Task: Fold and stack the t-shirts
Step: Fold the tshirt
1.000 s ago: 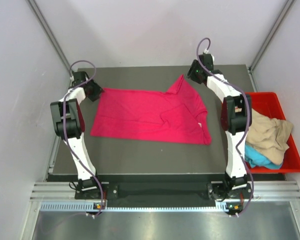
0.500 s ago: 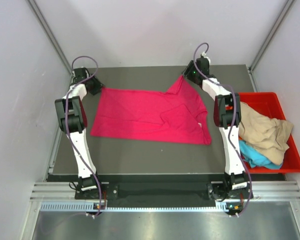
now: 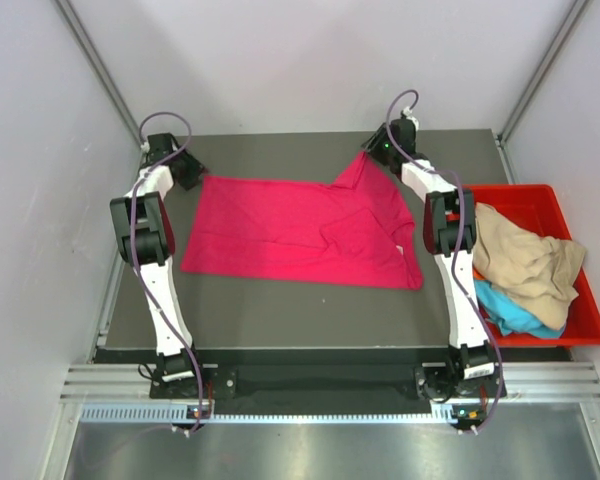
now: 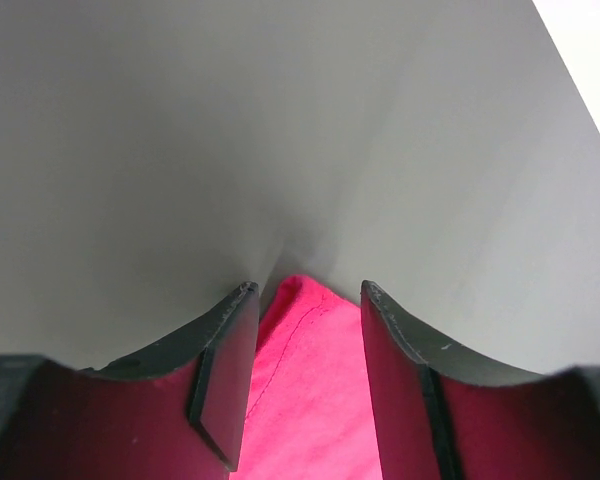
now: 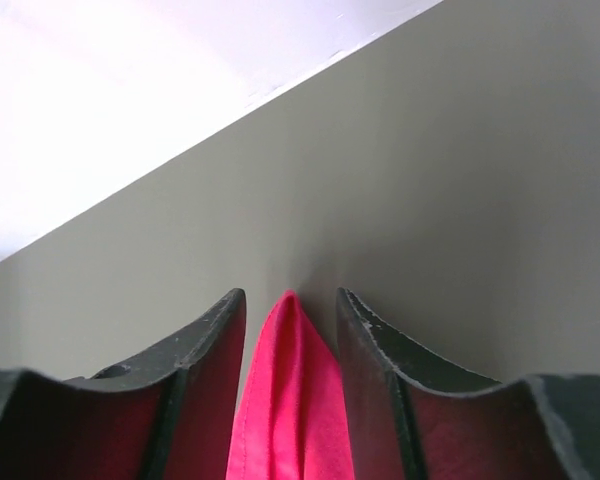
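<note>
A magenta-pink t-shirt lies spread flat on the dark table, one sleeve pointing to the far right. My left gripper is at the shirt's far left corner. In the left wrist view, that corner lies between the gripper's spread jaws. My right gripper is at the sleeve tip. Its jaws straddle the pointed pink tip, with a gap on each side. Tan-beige and turquoise-blue t-shirts lie crumpled to the right.
A red plastic bin stands at the table's right edge and holds the tan and turquoise shirts. White enclosure walls rise close behind the table's far edge, right by both grippers. Bare table shows in front of the pink shirt.
The right arm has swung left and brought its gripper onto the sleeve tip. The left gripper has shifted slightly toward the far left corner. The pink shirt lies as before.
</note>
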Controlling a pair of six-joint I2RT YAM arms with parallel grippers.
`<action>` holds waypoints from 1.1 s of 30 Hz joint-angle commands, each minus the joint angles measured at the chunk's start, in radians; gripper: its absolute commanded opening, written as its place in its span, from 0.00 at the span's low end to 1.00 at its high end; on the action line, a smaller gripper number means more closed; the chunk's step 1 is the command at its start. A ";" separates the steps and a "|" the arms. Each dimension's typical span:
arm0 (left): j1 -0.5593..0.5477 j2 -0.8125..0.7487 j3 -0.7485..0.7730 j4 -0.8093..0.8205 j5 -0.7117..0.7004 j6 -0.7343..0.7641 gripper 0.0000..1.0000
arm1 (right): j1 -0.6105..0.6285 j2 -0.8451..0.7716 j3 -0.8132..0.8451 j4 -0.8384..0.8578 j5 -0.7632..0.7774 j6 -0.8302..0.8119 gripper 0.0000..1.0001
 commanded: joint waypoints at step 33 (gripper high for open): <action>-0.025 -0.048 0.210 -0.520 -0.193 -0.767 0.46 | -0.012 -0.127 -0.073 0.043 -0.046 0.027 0.00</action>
